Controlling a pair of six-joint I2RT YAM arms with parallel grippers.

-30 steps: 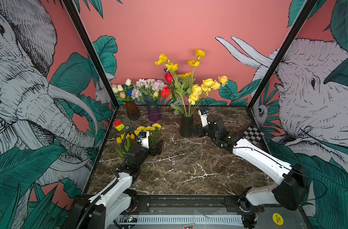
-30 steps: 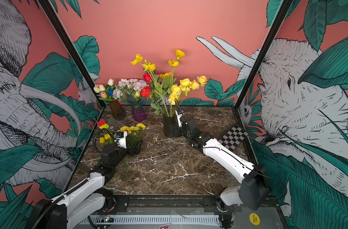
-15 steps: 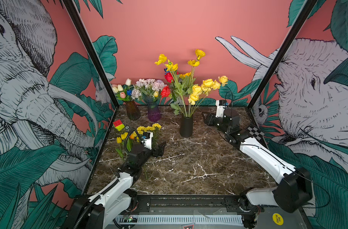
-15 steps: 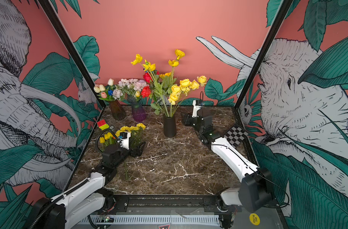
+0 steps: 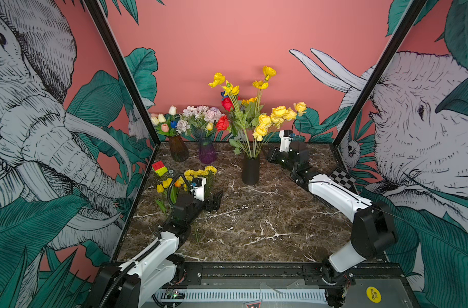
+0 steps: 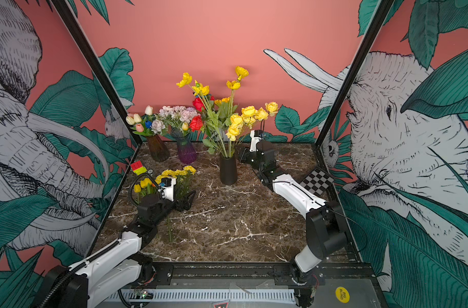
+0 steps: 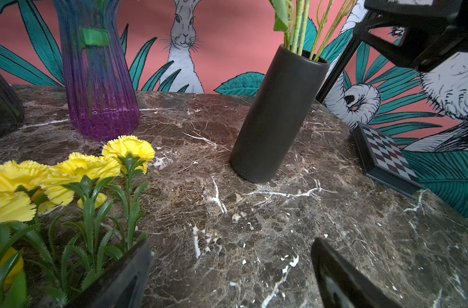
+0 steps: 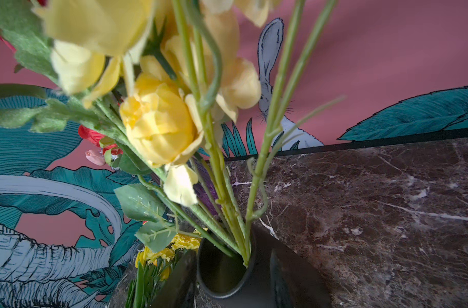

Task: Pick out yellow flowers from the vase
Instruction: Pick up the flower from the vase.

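The right pincer (image 8: 230,266) sits just right of the mouth of the black vase (image 5: 250,170), jaws partly apart. Whether they press on anything cannot be told. The yellow flowers (image 5: 279,111) still to be picked stand in that vase, mixed with 2 red roses (image 5: 223,123).

The jaws could tip the tall, narrow vase, trap a rose stem along with a yellow one, or drag the vase up by its bunched stems.

The left pincer (image 7: 230,277), wide apart and empty, hovers low over the tabletop (image 5: 254,218) beside loose yellow flowers (image 5: 211,169): roughly 4 frilly heads and 3 small tulips.

Counted: 2 arms, 3 vases, roughly 11 yellow heads in the black vase, 1 colour cube (image 5: 159,168), 1 chequered board (image 5: 342,177).
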